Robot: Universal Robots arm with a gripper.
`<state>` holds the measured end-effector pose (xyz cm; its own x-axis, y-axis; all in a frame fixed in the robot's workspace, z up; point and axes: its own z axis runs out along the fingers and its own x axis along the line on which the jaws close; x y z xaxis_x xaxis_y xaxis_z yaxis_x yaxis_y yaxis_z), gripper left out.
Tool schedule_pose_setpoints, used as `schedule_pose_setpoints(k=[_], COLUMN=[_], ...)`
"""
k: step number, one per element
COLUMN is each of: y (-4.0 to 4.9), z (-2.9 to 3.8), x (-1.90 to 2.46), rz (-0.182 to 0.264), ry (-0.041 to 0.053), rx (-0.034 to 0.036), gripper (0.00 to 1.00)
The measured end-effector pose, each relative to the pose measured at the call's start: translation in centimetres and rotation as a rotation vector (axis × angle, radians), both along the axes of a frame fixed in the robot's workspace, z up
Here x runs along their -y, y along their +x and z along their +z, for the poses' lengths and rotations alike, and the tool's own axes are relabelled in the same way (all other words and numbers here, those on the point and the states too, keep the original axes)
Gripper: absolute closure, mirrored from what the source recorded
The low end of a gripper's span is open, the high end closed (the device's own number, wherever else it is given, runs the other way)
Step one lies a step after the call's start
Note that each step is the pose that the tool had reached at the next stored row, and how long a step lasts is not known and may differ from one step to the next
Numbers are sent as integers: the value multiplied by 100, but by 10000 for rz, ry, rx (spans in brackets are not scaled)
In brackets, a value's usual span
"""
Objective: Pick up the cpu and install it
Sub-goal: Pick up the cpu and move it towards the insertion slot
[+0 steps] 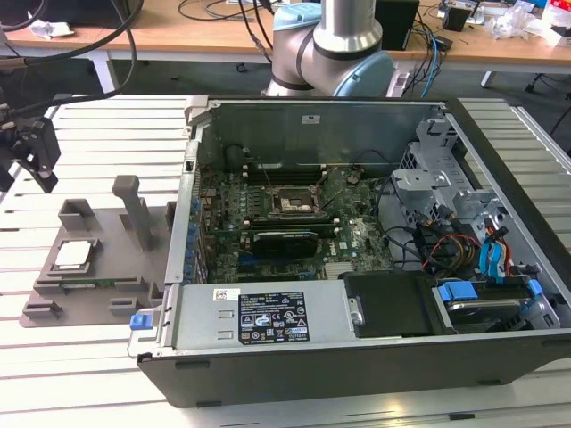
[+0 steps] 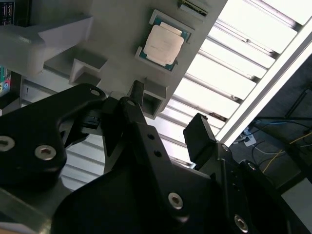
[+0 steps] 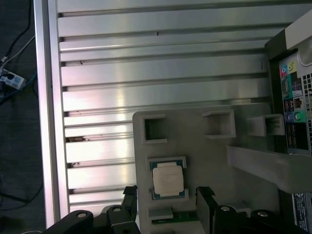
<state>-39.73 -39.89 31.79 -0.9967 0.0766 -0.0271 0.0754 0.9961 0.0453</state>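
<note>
While the gripper (image 3: 167, 191) hung open and empty, the cpu (image 3: 168, 179) sat flat in its gray tray (image 3: 204, 161) pocket, straight out past the fingertips, lined up between them, untouched.

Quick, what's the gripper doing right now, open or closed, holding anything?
Gripper: open, holding nothing; the cpu lies in its gray tray.
</note>
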Motion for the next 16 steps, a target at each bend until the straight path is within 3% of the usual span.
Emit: schedule_pose_setpoints(k=[16], y=[0], z=[-119], x=[0], rz=[0], ry=[0], rx=[-1], gripper=[40])
